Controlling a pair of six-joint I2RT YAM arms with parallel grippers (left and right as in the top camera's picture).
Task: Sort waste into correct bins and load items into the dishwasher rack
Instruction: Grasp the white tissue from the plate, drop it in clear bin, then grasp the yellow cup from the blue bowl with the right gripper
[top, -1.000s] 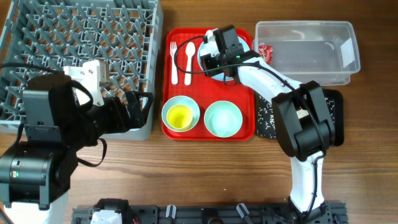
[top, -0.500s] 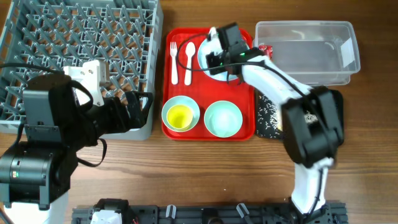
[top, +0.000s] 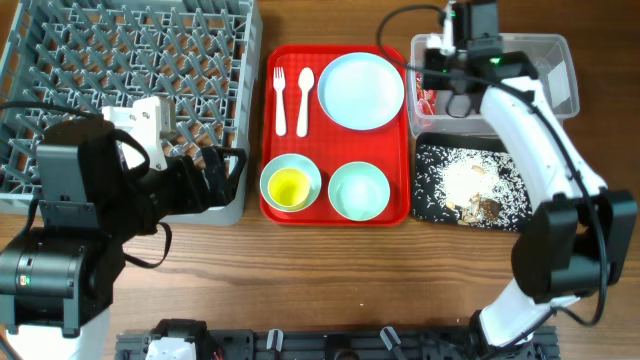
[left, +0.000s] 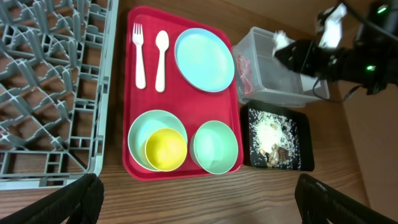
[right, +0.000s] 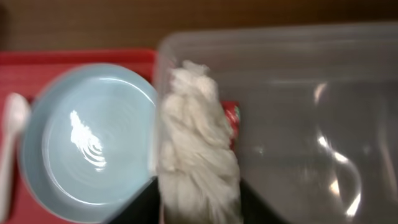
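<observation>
My right gripper (top: 440, 58) is opening and letting go of a crumpled white wad (right: 199, 155) over the left end of the clear tub (top: 520, 90). The red wrapper (top: 427, 100) lies in that end of the tub and also shows in the right wrist view (right: 231, 118). The black tray (top: 432, 205) holds rice crumbs and brown scraps. The pale blue plate (top: 360, 90), a bowl with the yellow cup (top: 289, 186) in it, and a second bowl (top: 358, 190) sit on the red tray (top: 335, 215). My left gripper (left: 199, 202) is open and empty over the right edge of the grey rack (top: 130, 80).
A white fork (top: 280, 95) and spoon (top: 303, 95) lie on the red tray left of the plate. The rack fills the back left. The left arm's body covers the front left of the table.
My right gripper has moved from over the plate to over the clear tub's left end, carrying the white wad. The black tray is now uncovered. The left arm has not moved.
</observation>
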